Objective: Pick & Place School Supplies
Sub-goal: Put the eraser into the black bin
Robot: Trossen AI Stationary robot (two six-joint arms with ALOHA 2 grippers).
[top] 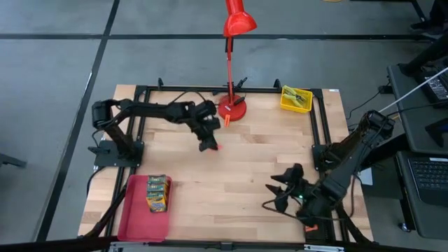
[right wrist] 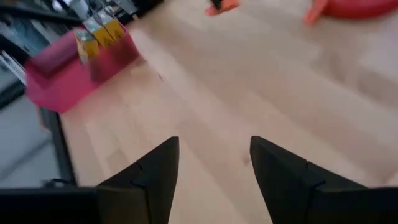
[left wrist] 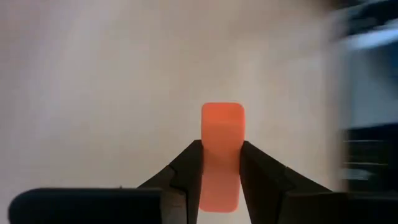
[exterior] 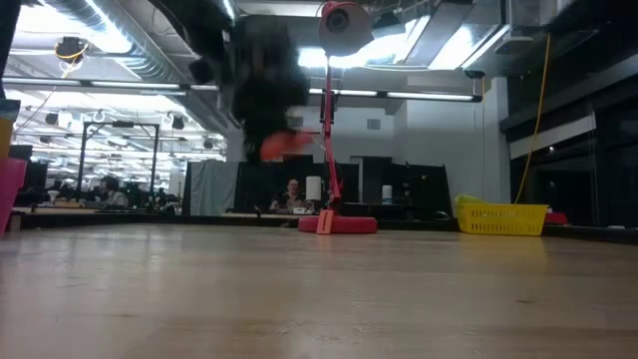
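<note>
The desk point(top: 231, 168) is pale wooden planks framed by dark rails, set on a grey floor crossed by dark lines. A red desk lamp point(top: 232, 105) stands at its far edge, its base on the wood, and a yellow basket point(top: 296, 99) sits in the far right corner. At the near left corner lies a flat red tray point(top: 136, 217) with four yellow-and-green crayon boxes point(top: 158, 192) in it.

The left hand point(top: 209, 144) hangs above the desk just beside the lamp base, its two fingers point(left wrist: 186, 171) closed on a small orange piece point(left wrist: 222, 134) — lifted clear of the wood. The right hand point(top: 283, 187) hangs in the air near the near right corner, its fingers point(right wrist: 158, 168) spread wide with nothing between them.

Across the desk the low view shows a large hall with ceiling lights, dark partitions and a person point(exterior: 292, 194) seated far behind.
</note>
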